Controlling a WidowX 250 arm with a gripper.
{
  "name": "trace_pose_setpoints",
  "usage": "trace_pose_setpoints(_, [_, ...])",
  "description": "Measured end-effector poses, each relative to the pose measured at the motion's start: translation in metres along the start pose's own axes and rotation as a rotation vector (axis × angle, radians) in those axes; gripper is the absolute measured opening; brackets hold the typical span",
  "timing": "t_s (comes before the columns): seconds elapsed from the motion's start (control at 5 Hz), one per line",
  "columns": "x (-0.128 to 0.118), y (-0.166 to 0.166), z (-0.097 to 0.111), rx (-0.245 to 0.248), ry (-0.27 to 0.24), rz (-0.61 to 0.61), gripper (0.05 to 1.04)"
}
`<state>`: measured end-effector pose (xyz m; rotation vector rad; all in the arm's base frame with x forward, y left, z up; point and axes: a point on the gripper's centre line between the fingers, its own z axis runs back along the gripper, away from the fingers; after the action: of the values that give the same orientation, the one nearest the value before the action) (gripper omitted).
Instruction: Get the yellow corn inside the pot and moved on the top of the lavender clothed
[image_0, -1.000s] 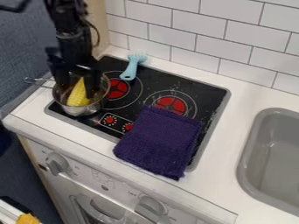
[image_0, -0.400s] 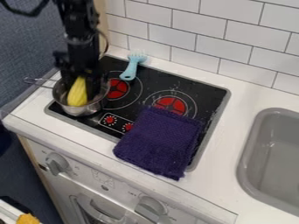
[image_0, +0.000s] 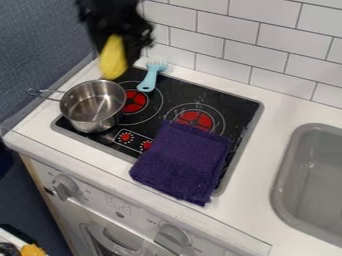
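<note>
The black gripper (image_0: 117, 41) is at the upper left, above the back rim of the pot, shut on the yellow corn (image_0: 113, 59). The corn hangs upright below it, raised clear of the pot. Beneath stands the silver pot (image_0: 92, 106) on the left part of the stove, with nothing inside it and its handle pointing left. A dark purple cloth (image_0: 184, 162) lies folded over the front right of the stove and onto the counter edge.
A light blue brush (image_0: 149, 80) lies at the back of the black stove top (image_0: 227, 106). The grey sink (image_0: 310, 180) is set into the counter at the right. A white tiled wall (image_0: 230, 42) runs behind the counter.
The gripper has risen up and slightly to the right with the corn in it, lifting it out of the pot. Pot, cloth and brush have stayed put.
</note>
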<state>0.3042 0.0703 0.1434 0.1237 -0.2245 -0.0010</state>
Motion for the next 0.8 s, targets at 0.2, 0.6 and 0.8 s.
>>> trace_pose_setpoints(0.2, [-0.012, -0.046, 0.001, -0.108, 0.036, -0.056, 0.636])
trace_pose_setpoints(0.6, [-0.052, -0.133, -0.045, -0.114, 0.151, -0.133, 0.636])
trace_pose_setpoints(0.8, [-0.062, -0.133, -0.078, -0.098, 0.096, -0.122, 0.636])
